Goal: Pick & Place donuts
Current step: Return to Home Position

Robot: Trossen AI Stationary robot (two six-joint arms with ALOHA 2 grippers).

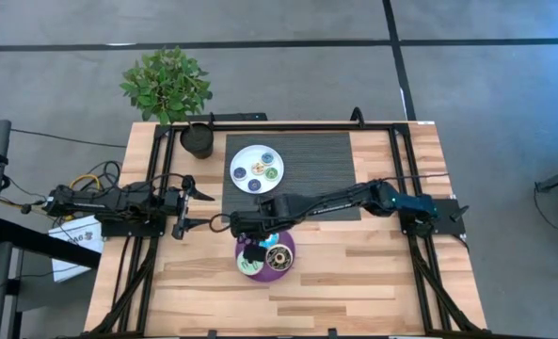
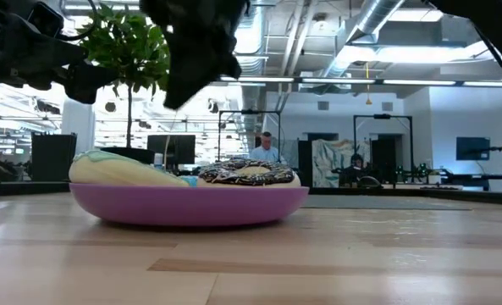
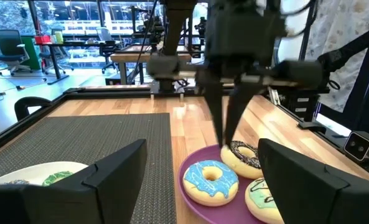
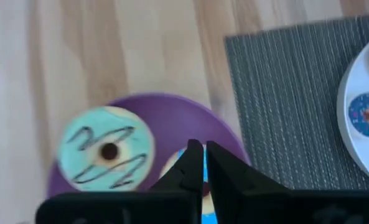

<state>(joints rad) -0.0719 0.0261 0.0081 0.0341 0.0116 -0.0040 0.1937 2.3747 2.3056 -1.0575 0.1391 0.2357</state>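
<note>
the right gripper [image 4: 203,149] hangs low over the purple plate [image 2: 191,207], fingers pinched together on nothing, tips just above the blue donut [image 3: 210,180] and brown donut [image 3: 246,155]. the green donut [image 4: 106,154] lies beside them. swinging home before lifting could knock a donut off. the left gripper [image 1: 207,208] waits nearby, spread wide. the minis [image 1: 258,169] sit on the white plate [image 1: 236,162].
</note>
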